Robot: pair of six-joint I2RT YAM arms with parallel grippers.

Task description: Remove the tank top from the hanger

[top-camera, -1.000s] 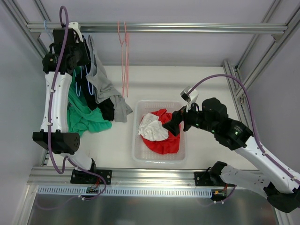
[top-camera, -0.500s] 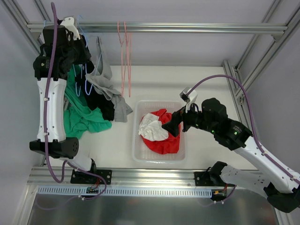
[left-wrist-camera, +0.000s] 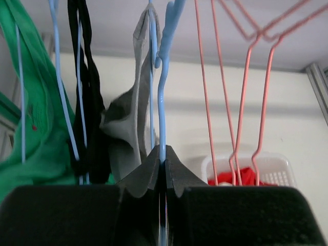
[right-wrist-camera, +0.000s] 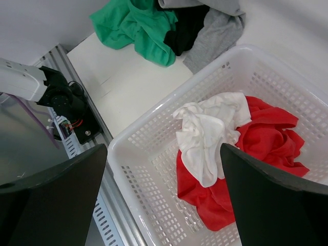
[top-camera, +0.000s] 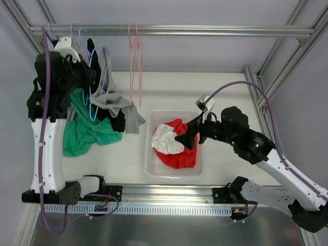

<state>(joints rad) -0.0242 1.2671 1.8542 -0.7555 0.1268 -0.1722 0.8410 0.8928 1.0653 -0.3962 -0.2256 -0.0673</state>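
while the left gripper (left-wrist-camera: 163, 164) clamps the hanger (left-wrist-camera: 162, 102), tank top (left-wrist-camera: 125, 128) drapes beside.

I count two pink hangers (top-camera: 135, 61), three hung pieces (green garment (top-camera: 84, 136), black garment (top-camera: 117, 120), grey tank top (top-camera: 110, 100)), and one basket (top-camera: 149, 169) with two inside: red garment (top-camera: 179, 156), white garment (top-camera: 165, 139). Blue hangers (left-wrist-camera: 162, 102), can't tell how many.

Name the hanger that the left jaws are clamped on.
The blue hanger carrying the grey top: the jaws are shut on its wire. The other blue hangers and the pink hangers hang free of them.
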